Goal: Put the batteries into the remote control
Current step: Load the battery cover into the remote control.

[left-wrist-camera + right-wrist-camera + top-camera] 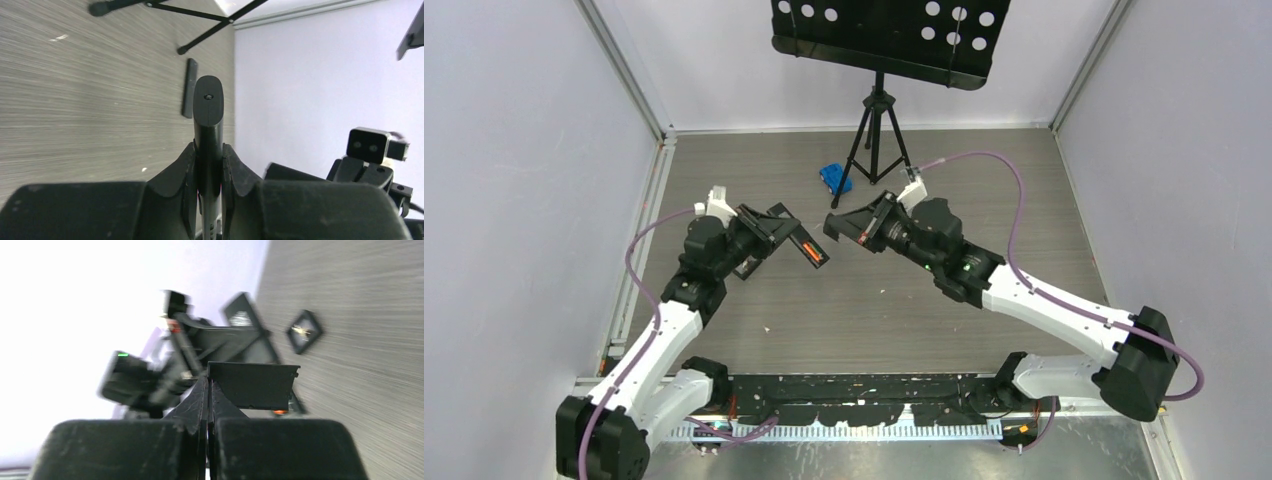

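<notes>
My left gripper (769,235) is shut on the slim black remote control (799,240) and holds it above the table, its open back facing up. An orange battery (812,252) lies in its compartment; the other batteries are out of view. In the left wrist view the remote (208,107) stands edge-on between the fingers (184,170). My right gripper (864,226) is shut on a thin flat black cover panel (844,226), held close to the remote's tip. The panel (252,385) sticks out past the closed fingers (197,405), with an orange spot (280,412) just below it.
A black tripod stand (879,125) with a perforated tray stands at the back centre. A small blue object (835,178) lies by its feet. Another slim dark bar (189,87) lies on the table near the tripod legs. White walls enclose the wood-grain table (844,310).
</notes>
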### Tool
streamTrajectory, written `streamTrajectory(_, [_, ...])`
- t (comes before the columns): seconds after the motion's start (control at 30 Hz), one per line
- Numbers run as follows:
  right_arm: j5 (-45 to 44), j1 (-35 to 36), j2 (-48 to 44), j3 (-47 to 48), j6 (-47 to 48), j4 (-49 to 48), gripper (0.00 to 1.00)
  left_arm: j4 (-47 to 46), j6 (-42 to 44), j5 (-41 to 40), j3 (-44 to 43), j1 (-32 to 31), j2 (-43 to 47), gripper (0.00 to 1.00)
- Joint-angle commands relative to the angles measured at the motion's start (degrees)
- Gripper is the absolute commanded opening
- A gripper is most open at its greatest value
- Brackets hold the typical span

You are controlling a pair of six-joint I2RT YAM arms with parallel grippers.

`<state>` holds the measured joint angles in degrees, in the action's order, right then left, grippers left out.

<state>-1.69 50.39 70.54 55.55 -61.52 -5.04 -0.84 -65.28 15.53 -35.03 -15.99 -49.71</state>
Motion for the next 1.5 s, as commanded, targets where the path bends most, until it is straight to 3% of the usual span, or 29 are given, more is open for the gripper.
streamTrajectory(0.0, [0.82, 0.47, -3.15, -4.49, -12.78, -23.91, 0.0, -23.72, -13.74, 4.52, 3.43, 0.27, -3.3, 0.0])
streamTrajectory(0.17, [-3.01, 2.38, -1.07, -6.81, -17.67, -34.46, 0.0, -32.58, -20.02, 1.41, 6.12, -0.37, -4.49, 0.0])
streamTrajectory(0.43, [-6.19, 4.16, 3.48, -5.54, -19.29, -42.73, 0.0, -33.84, -25.3, -1.25, 7.49, -0.82, -1.78, 0.0])
streamTrajectory(0.97, [-12.02, 5.6, 6.86, -6.42, -25.86, -44.18, 0.0, -38.01, -28.77, -0.97, 8.79, -0.84, -2.04, 0.0])
streamTrajectory(1.47, [-12.98, 5.6, 7.55, -6.75, -25.65, -42.53, 0.0, -38.6, -28.72, -0.94, 8.44, -0.82, -2.32, 0.0])
